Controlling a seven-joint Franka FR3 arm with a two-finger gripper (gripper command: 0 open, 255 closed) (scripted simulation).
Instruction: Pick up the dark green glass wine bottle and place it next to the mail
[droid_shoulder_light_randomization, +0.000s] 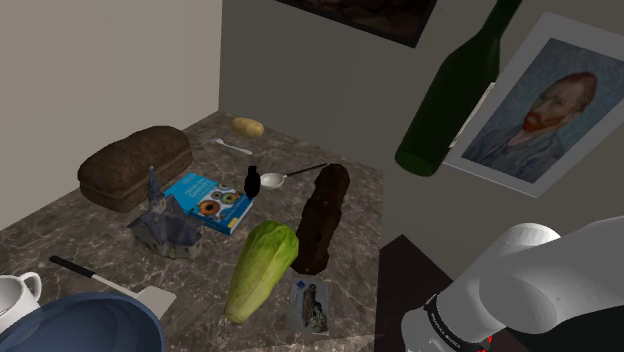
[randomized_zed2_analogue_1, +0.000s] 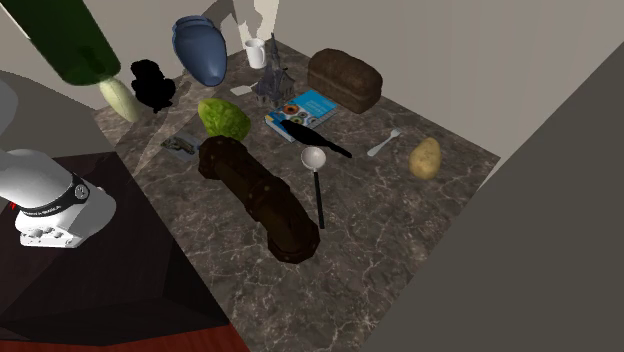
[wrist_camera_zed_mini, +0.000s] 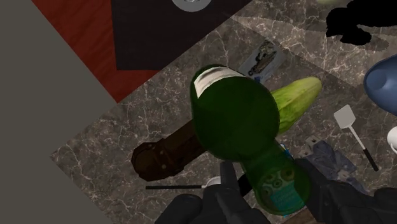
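I have the dark green bottle (droid_shoulder_light_randomization: 445, 100) lifted high, upper right of the shoulder frame, well above the counter (droid_shoulder_light_randomization: 360, 190). The claw (wrist_camera_zed_mini: 280, 200) looks clamped on its neck end, though the glass partly hides the contact. Lifting is done and placing is left. The mail (droid_shoulder_light_randomization: 311, 305) lies at bottom centre, near the counter's edge, with the lettuce (droid_shoulder_light_randomization: 262, 268) just beside it, so room is tight.
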